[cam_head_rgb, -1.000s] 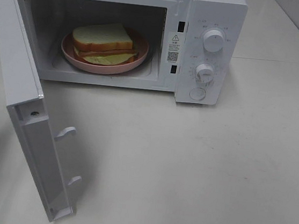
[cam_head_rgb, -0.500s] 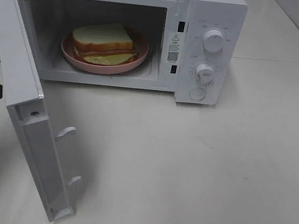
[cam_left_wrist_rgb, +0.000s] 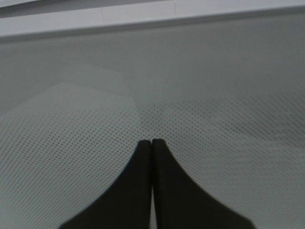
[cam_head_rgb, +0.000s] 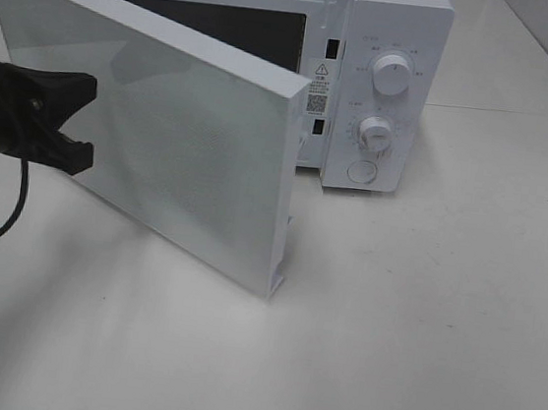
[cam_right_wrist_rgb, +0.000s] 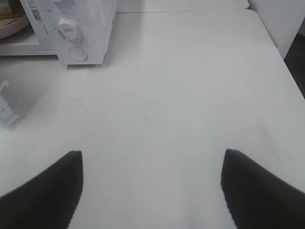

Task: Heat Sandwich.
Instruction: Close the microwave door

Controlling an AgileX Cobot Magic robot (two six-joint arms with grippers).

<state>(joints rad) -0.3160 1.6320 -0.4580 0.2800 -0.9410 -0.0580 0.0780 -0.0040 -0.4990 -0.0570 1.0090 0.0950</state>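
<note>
Brought against the microwave door (cam_head_rgb: 192, 146) since the earlier frame, the left gripper (cam_left_wrist_rgb: 151, 143) was seen with fingertips pressed together; the right gripper (cam_right_wrist_rgb: 152, 157) was held spread and empty above the table (cam_right_wrist_rgb: 190, 95). That door had been swung half shut, so closing was judged underway. Beyond it, inside, the sandwich was hidden from the high view, as was the pink plate (cam_right_wrist_rgb: 9, 26)

A: What's diff vs a sec ago?
B: Microwave door (cam_head_rgb: 184, 126) is swinging toward closed, abt halfway now, free edge heading right & far.
A: L arm?
B: L gripper (cam_left_wrist_rgb: 151, 142) is coming in from left, tips together, pressing on door's outer face. Door's covering most of the cavity (cam_head_rgb: 225, 26) in high view.
</note>
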